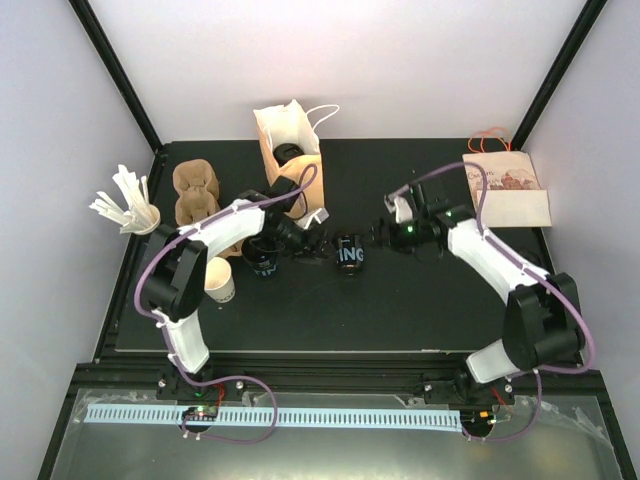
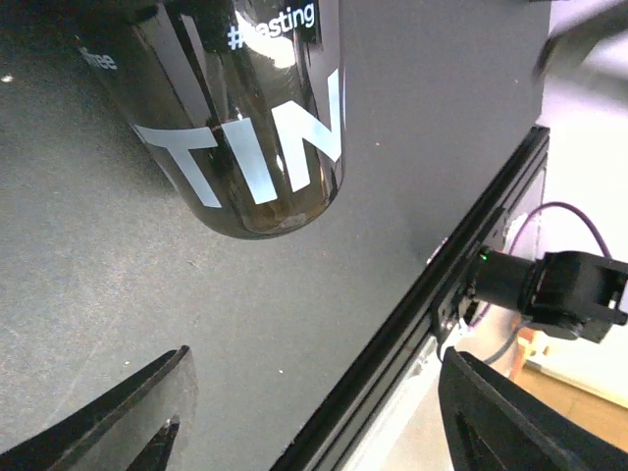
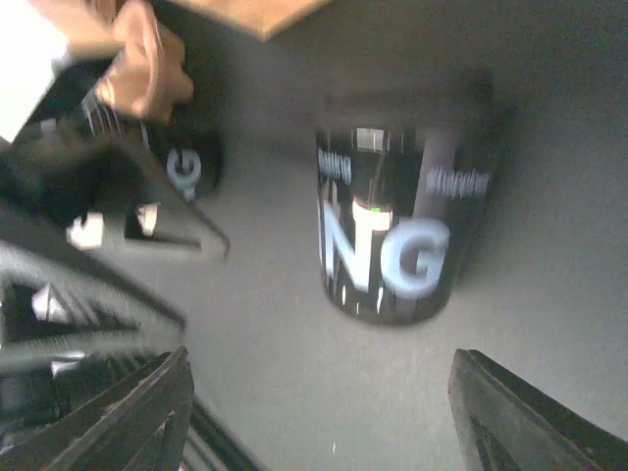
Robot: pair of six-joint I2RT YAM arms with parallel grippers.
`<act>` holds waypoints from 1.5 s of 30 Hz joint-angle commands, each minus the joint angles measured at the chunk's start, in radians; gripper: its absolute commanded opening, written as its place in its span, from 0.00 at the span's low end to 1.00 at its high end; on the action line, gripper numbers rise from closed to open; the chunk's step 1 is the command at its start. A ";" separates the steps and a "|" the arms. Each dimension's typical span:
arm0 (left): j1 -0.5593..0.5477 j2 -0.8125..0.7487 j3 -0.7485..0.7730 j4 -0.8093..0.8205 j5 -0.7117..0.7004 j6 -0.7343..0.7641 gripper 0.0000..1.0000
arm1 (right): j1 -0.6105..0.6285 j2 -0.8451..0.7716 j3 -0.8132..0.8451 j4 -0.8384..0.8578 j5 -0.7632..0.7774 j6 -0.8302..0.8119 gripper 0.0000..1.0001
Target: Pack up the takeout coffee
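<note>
**Top view**
- The paper bag (image 1: 283, 128) stands upright at the back of the black mat (image 1: 400, 310), mouth open. A dark object sits inside; it cannot be identified.
- One black cup (image 1: 349, 253) with white lettering stands upright mid-mat, between the two grippers and touching neither.
- A second black cup (image 1: 265, 260) sits under the left forearm, just beside the left gripper (image 1: 303, 240).
- The right gripper (image 1: 381, 232) is near the upright cup, on its right.
- The jaw state of both grippers cannot be read from this view.
- Cardboard cup carriers (image 1: 195, 192) lie at the left rear. Beside them is a holder of white stirrers (image 1: 128, 205).
- A tan paper cup (image 1: 220, 287) stands near the left arm.
- A flat printed bag (image 1: 508, 190) lies at the right rear.

**Left wrist view**
- The left gripper (image 2: 314, 412) has its fingers (image 2: 128, 417) spread wide apart, with only bare mat between them.
- The upright cup (image 2: 260, 137) stands ahead of the fingertips at upper left, not in contact.
- The mat edge runs diagonally at right.

**Right wrist view**
- This view is blurred.
- The right gripper (image 3: 324, 417) has its fingers (image 3: 535, 412) parted and holds nothing.
- The upright cup (image 3: 392, 245) stands ahead of it, apart from both fingers.
- The second black cup (image 3: 186, 167) shows at left, partly covered by the left arm.
</note>
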 commanded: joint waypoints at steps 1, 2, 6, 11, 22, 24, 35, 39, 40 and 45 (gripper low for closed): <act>-0.017 -0.109 -0.092 0.189 -0.073 -0.121 0.72 | -0.009 0.114 0.225 -0.073 0.125 0.016 0.75; -0.023 -0.137 -0.120 0.227 -0.095 -0.140 0.73 | -0.009 0.142 0.271 -0.082 0.142 0.013 0.76; -0.067 -0.251 -0.226 0.349 -0.209 -0.191 0.75 | -0.009 0.271 0.403 -0.063 0.167 -0.018 0.77; -0.145 -0.395 -0.357 0.457 -0.387 -0.218 0.72 | -0.009 0.402 0.516 -0.023 0.152 -0.016 0.74; -0.298 -0.494 -0.634 0.705 -0.494 -0.345 0.49 | 0.006 0.495 0.530 0.038 0.117 -0.058 0.65; -0.309 -0.459 -0.635 0.741 -0.496 -0.349 0.49 | 0.010 0.520 0.549 0.020 0.106 -0.115 0.65; -0.323 -0.245 -0.544 0.831 -0.566 -0.380 0.48 | 0.012 0.608 0.562 -0.046 0.025 -0.268 0.64; -0.324 -0.198 -0.512 0.849 -0.564 -0.386 0.48 | 0.014 0.605 0.548 -0.042 -0.027 -0.292 0.63; -0.323 -0.185 -0.502 0.842 -0.566 -0.386 0.48 | 0.015 0.604 0.548 -0.048 -0.035 -0.298 0.62; -0.319 -0.142 -0.462 0.805 -0.586 -0.376 0.42 | 0.016 0.594 0.523 -0.054 -0.084 -0.339 0.59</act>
